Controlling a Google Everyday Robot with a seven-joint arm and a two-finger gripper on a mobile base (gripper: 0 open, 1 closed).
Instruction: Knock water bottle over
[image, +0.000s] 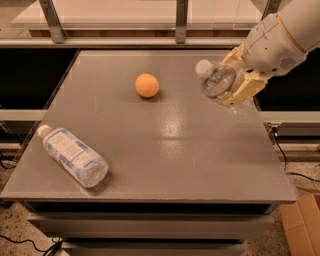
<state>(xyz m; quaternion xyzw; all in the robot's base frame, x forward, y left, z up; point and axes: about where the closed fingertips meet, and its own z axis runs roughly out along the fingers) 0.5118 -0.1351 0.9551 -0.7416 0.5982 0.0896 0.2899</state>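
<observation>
We find the gripper (226, 80) over the desk (170, 150) at about 2 o'clock, close to the right edge. It comes in from the upper right on a white arm (280, 35). The jaws are clamped on the water bottle (215, 82). One of the cream fingers (245, 90) lies on the near side of the bottle's body and the other lies on the far side.

The water bottle is tilted, not upright. Its white cap (203, 67) points toward 10 o'clock and its base toward 4 o'clock. The base end sits low by the desk's right edge, and we cannot tell whether it touches the surface. The fingers hide much of the bottle's lower body.

An orange ball (147, 85) rests on the desk at about 12 o'clock from the centre. It is on the 9 o'clock side of the water bottle and well apart from it.

A wide bottle (74, 156) lies on its side at about 8 o'clock, near the front-left corner. Its cap points toward 10 o'clock and its pale blue-white label faces up. It is well apart from both the ball and the gripper.

Off the desk, a cardboard box (300, 220) stands on the floor at about 4 o'clock. A black cable (280, 150) hangs just beside the right edge. A metal rail (125, 42) with uprights runs along the far side at 12 o'clock.
</observation>
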